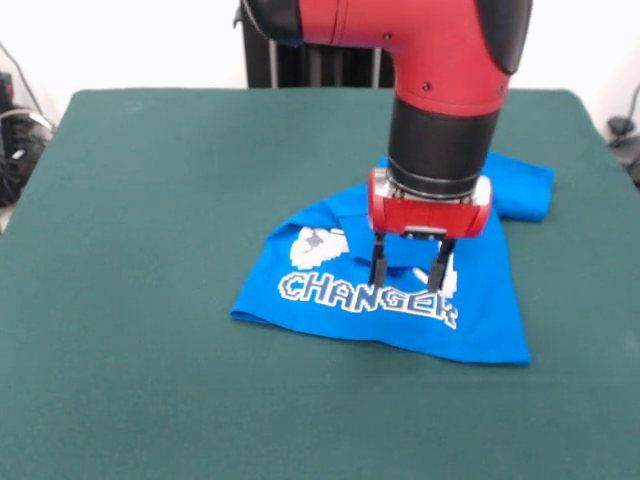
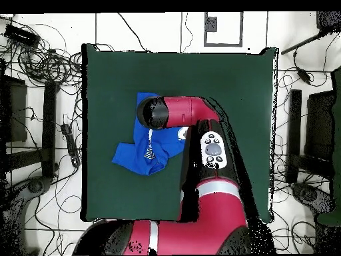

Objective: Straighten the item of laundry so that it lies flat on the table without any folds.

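The bright blue T-shirt lies crumpled on the dark green table, right of centre, with the white word "CHANGER" showing and a fold hiding the rest of the print. One sleeve sticks out behind the arm at the right. My gripper points straight down over the shirt's middle, with its two black fingers spread apart and their tips at the cloth. It holds nothing that I can see. In the overhead view the shirt shows partly under the arm's wrist.
The red arm reaches across the table from the robot's base. Cables and stands lie on the floor round the table. A black radiator-like object stands behind the table's far edge.
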Motion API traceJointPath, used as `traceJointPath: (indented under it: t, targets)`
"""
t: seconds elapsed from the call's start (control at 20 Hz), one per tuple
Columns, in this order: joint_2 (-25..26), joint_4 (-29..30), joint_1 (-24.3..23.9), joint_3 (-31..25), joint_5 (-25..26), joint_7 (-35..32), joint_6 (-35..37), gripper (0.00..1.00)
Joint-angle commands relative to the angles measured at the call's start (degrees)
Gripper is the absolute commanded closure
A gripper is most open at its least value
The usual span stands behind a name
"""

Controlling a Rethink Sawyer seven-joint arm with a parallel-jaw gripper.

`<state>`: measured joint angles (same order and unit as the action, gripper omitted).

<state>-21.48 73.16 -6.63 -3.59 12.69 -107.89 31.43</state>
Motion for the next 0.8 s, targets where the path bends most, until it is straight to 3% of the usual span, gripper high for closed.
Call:
traceJointPath:
  t: [0.05,0.8]
  targets:
    - [5.17,7.1,-0.74,-4.48,2.94,-0.76,-4.48,0.0]
    - [4.92,9.32,-1.59,-4.9,3.33,0.28,-6.11,0.0]
